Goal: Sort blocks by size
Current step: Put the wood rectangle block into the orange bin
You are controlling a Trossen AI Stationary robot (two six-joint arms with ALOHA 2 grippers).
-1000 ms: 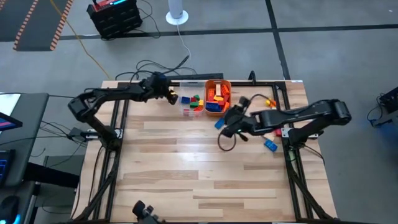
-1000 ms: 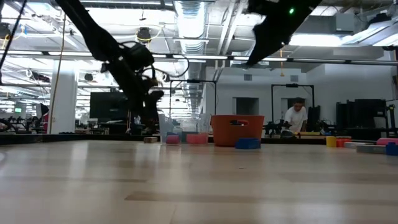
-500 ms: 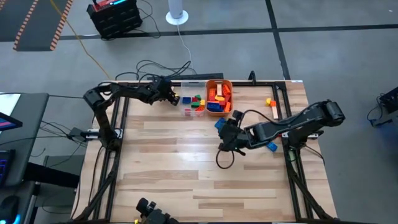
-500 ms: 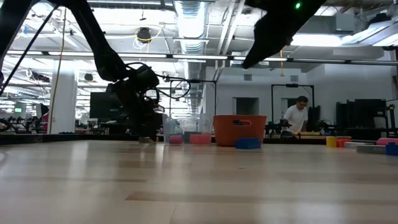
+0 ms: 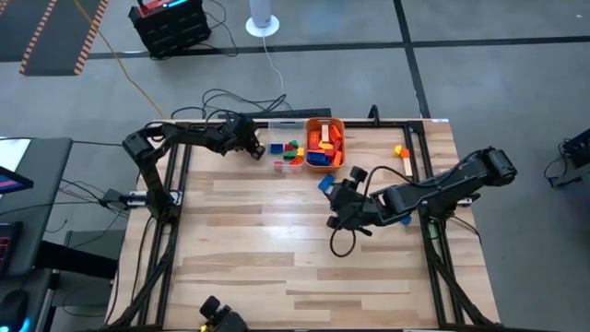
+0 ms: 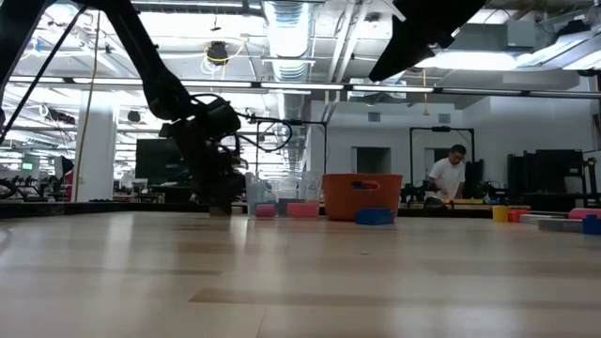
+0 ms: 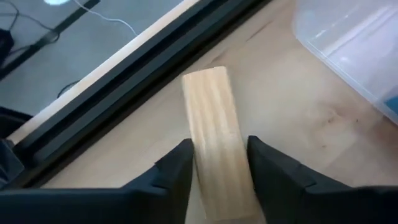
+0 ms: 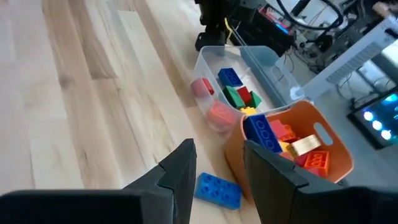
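While low at the table's back edge — left end effector point(image 7: 219, 171) | clenching wooden bar point(image 7: 214, 140) between fingers

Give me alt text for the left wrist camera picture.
The left gripper has its two dark fingers on either side of a plain wooden bar block lying on the wooden table near its black edge rail. A clear plastic tub sits close by.

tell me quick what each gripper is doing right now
left gripper: fingers against both sides of a plain wooden block on the table.
right gripper: holding nothing, above the table near the blue block.
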